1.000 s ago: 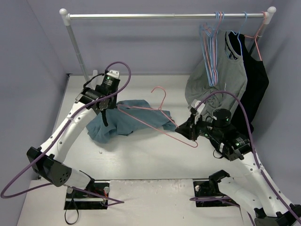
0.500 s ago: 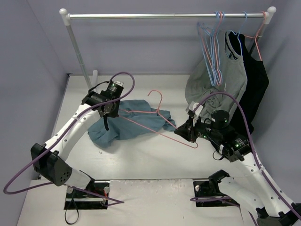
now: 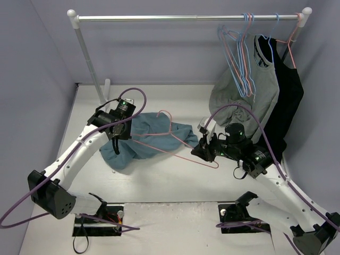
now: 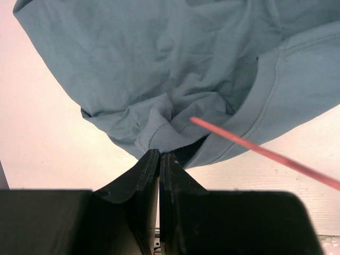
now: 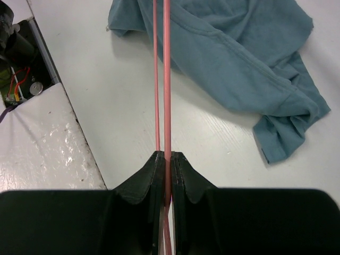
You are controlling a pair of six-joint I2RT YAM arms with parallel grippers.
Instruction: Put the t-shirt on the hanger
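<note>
The teal-blue t-shirt lies bunched on the table, left of centre. My left gripper is shut on a fold of the t-shirt beside its neck band, at the shirt's left side. The salmon-pink hanger lies tilted across the t-shirt, its hook up over the cloth. My right gripper is shut on the hanger's right corner; its wire runs straight out from between the closed jaws. The hanger wire crosses in front of the neck opening in the left wrist view.
A clothes rail spans the back on a pole. At its right end hang light-blue and pink hangers, a grey shirt and a black garment, close behind my right arm. Lilac walls close in the table.
Both arms moved slightly nearer, the right one also left. The hanger slid left over the t-shirt, its hook now above the cloth. The left gripper dragged the shirt's fold downward.
</note>
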